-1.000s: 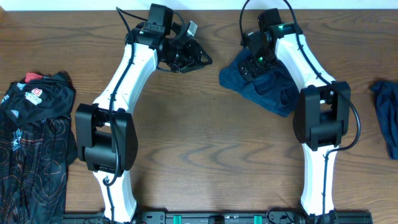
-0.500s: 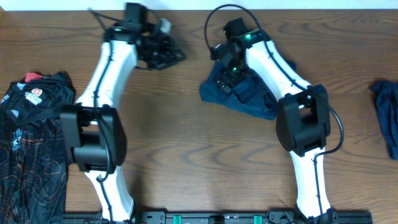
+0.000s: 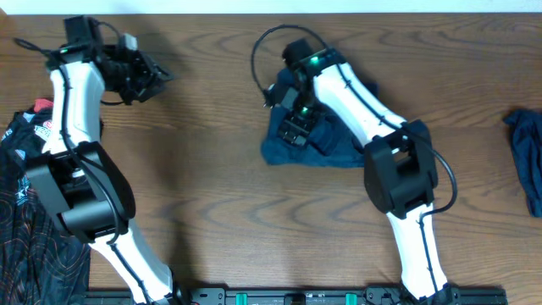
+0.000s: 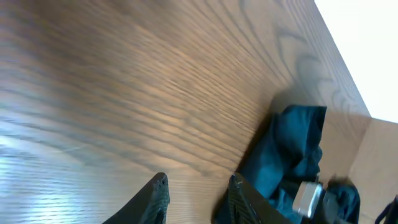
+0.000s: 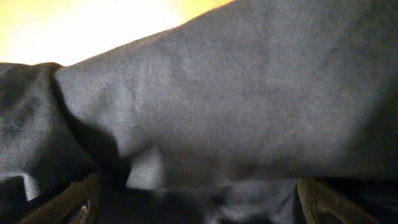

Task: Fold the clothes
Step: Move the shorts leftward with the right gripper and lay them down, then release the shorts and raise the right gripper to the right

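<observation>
At mid-table, right gripper (image 3: 296,127), jaws wide on the crumpled dark-blue denim garment (image 3: 284,154), dragged it leftward; left gripper (image 3: 148,80), fingers apart and empty, swung clear. Folding hadn't begun.

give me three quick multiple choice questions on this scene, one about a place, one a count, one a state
1. Where does the jersey lie?
A. in the middle of the table
B. under the right arm
C. at the left edge of the table

2. How many blue items show overhead?
A. one
B. two
C. four

3. How do the left jaws stand?
A. apart, with nothing between them
B. shut on the jersey
C. shut on a blue item

Key:
1 C: the black cloth with red lines runs down the left edge.
2 B: there is a middle cloth under the right arm and a right-edge cloth.
3 A: the left wrist view shows bare wood through the gap.
</observation>
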`<action>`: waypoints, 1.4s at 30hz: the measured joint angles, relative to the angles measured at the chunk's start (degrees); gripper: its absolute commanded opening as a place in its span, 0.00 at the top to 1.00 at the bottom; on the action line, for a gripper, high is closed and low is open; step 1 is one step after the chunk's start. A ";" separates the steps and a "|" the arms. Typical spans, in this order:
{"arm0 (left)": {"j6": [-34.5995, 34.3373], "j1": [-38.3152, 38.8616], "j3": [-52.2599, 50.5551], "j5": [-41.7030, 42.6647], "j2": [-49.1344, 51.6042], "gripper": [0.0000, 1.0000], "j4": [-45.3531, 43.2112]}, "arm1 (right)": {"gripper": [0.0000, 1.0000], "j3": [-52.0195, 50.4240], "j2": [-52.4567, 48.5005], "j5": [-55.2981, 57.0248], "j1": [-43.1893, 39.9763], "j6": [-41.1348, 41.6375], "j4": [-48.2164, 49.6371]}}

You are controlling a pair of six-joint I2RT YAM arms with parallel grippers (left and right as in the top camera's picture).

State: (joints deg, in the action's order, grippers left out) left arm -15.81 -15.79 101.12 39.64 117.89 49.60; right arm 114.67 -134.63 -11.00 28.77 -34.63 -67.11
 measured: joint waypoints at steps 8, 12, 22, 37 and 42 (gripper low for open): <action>1.31 -0.11 0.00 0.02 0.00 0.66 0.13 | 0.01 2.47 -0.02 6.12 3.61 8.76 4.33; 1.53 -0.11 0.00 0.02 0.00 0.66 0.13 | 0.01 9.40 -0.02 12.35 2.21 15.67 3.08; 2.45 -0.11 0.00 0.02 0.00 0.66 0.13 | 0.01 17.88 0.00 18.23 -1.90 27.91 -1.11; 4.02 -0.11 0.00 0.02 0.00 0.66 1.97 | 0.01 4.46 -0.24 15.54 -8.50 38.91 -4.81; 4.31 -0.11 0.00 0.02 0.00 0.66 2.73 | 0.01 4.39 -0.42 14.47 -9.35 40.02 -4.79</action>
State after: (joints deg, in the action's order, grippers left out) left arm -11.51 -15.90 101.12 39.66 117.89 52.34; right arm 119.07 -135.04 3.46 19.42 5.39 -71.90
